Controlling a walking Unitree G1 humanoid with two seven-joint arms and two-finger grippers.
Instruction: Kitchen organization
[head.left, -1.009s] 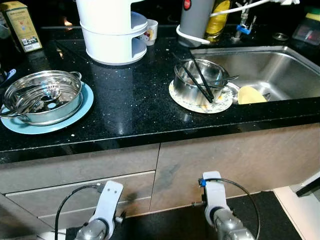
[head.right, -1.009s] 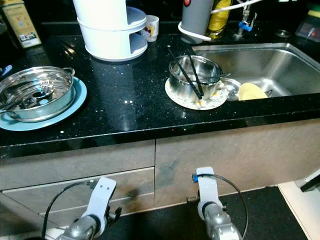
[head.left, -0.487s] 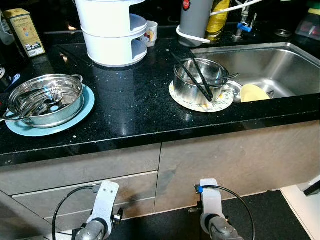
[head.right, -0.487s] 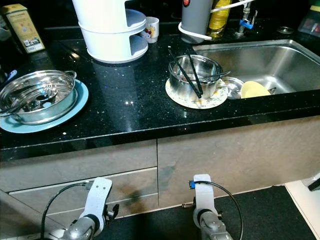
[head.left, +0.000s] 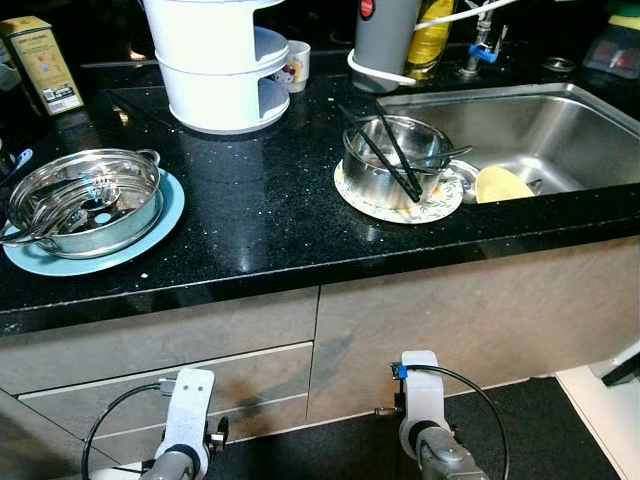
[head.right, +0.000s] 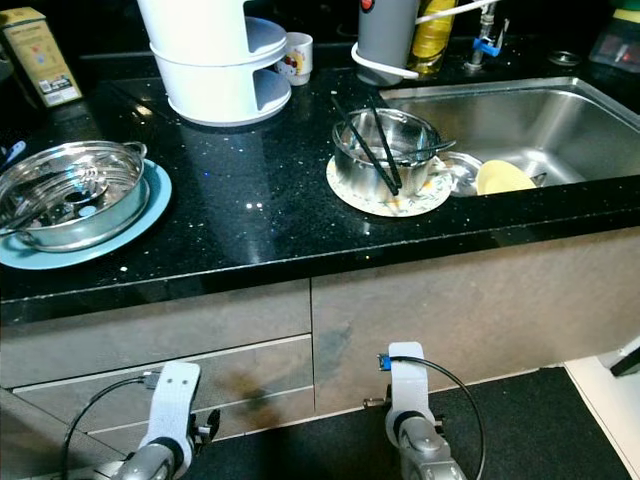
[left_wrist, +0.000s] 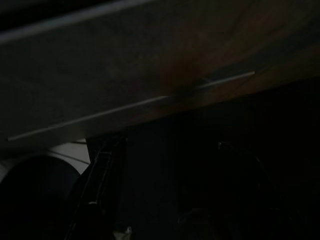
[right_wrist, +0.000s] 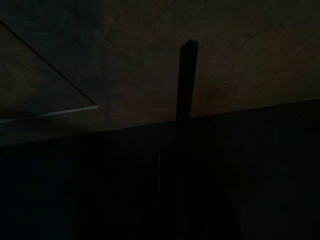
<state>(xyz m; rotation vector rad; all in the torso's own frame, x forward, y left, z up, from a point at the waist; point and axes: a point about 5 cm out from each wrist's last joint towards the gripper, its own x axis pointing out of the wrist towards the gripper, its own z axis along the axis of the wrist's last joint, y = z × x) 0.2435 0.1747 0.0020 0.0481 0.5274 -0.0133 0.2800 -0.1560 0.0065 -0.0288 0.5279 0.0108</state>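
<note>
Whether either pair of jaws stands wide or narrow cannot be told: both wrist views are very dark. The right wrist view makes out one long black finger (right_wrist: 186, 85) against the grey-brown cabinet front (head.left: 470, 310), and the left wrist view shows little more than a drawer seam.

Both silver arms hang low in front of the cabinet, well below the table edge. The left arm (head.left: 185, 420) hangs before the drawers and the right arm (head.left: 420, 405) before the cabinet panel, each with a black cable looping off its wrist. Neither reaches toward anything, so this looks like standing ready, with no sorting step begun.

On the black speckled table (head.left: 260, 210) the work waits. A small steel pot (head.left: 392, 160) sits on a round patterned plate (head.left: 398, 200) right beside the stainless sink (head.left: 530, 130), with black chopsticks (head.left: 395, 155) leaning across its rim. Well apart, toward the robot's left, a wide steel pan (head.left: 85, 200) rests on a light blue plate (head.left: 95, 240). A white tiered stand (head.left: 215, 60) stands behind, and a pale yellow round object (head.left: 503, 185) lies at the sink's near edge.

The likely trouble is the chopsticks: they rest loose, so lifting or nudging the pot could tip them off onto the table or into the sink. Raising an arm from so low could also knock the table's overhanging edge.
</note>
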